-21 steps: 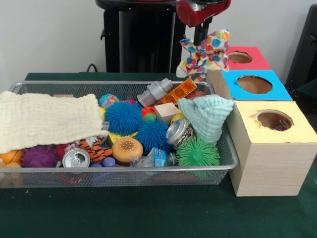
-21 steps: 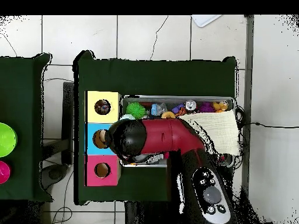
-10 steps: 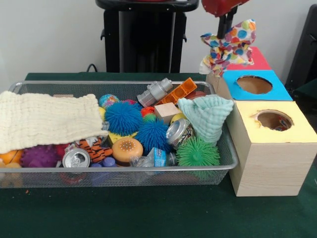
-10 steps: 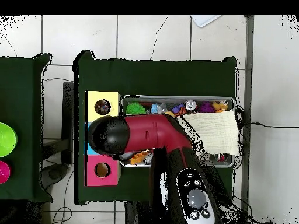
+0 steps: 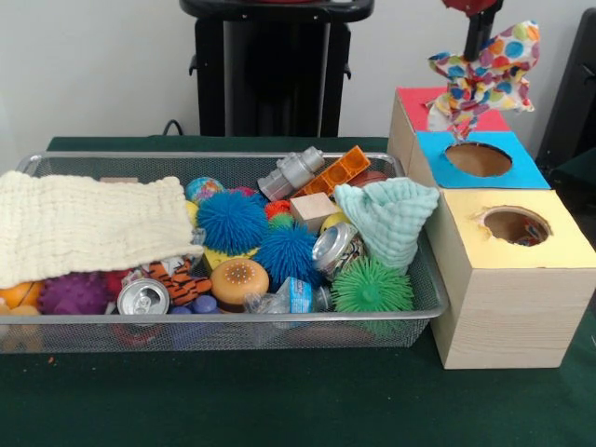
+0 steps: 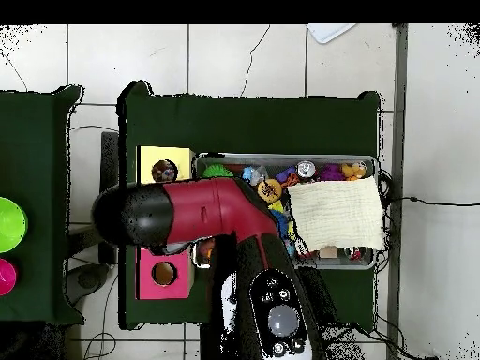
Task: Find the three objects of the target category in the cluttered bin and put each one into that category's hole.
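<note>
A pale wall stands behind the dark green tabletop (image 5: 279, 400). My gripper (image 5: 477, 33) shows only as a dark stem at the top edge, clenched on the polka-dot cloth (image 5: 484, 74), which dangles crumpled and limp above the red box top (image 5: 410, 98), at about twelve o'clock from the blue box hole (image 5: 479, 158). Soft fabric drapes and snags, so I judge I should centre it over the right hole and lower before letting go, keeping loose corners off the rim. At nine o'clock lies the wire mesh bin (image 5: 410, 317), holding a waffle-weave cream cloth (image 5: 88, 223), a folded mint cloth (image 5: 391, 219), spiky rubber balls and shiny cans.
</note>
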Robot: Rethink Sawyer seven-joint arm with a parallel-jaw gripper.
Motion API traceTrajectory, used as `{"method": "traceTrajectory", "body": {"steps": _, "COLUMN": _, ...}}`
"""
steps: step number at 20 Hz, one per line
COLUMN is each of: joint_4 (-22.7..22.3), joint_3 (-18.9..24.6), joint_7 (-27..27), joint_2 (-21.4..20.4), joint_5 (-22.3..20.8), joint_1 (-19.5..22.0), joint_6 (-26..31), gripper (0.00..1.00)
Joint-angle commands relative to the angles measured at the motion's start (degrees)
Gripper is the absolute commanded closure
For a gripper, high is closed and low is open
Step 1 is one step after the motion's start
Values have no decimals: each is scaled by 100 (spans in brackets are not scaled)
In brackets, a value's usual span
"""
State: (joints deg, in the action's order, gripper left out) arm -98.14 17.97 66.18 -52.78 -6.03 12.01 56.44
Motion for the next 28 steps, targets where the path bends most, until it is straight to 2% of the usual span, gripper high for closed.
{"method": "traceTrajectory", "body": {"steps": 1, "joint_4": 138, "joint_3": 88, "joint_7": 1049, "joint_2": 87, "joint_5": 275, "joint_1": -72, "joint_6": -229, "gripper": 100}}
{"method": "traceTrajectory", "body": {"steps": 7, "joint_4": 252, "joint_3": 77, "joint_7": 955, "joint_2": 190, "joint_5": 255, "joint_1": -103, "joint_6": -425, "gripper": 100}}
{"method": "traceTrajectory", "body": {"steps": 18, "joint_4": 742, "joint_3": 83, "joint_7": 1000, "joint_2": 549, "joint_5": 208, "joint_1": -145, "joint_6": -606, "gripper": 100}}
{"method": "traceTrajectory", "body": {"steps": 23, "joint_4": 1116, "joint_3": 99, "joint_7": 1018, "joint_2": 754, "joint_5": 186, "joint_1": -266, "joint_6": -512, "gripper": 100}}
{"method": "traceTrajectory", "body": {"steps": 28, "joint_4": 1276, "joint_3": 58, "joint_7": 1052, "joint_2": 839, "joint_5": 152, "joint_1": -384, "joint_6": -491, "gripper": 100}}
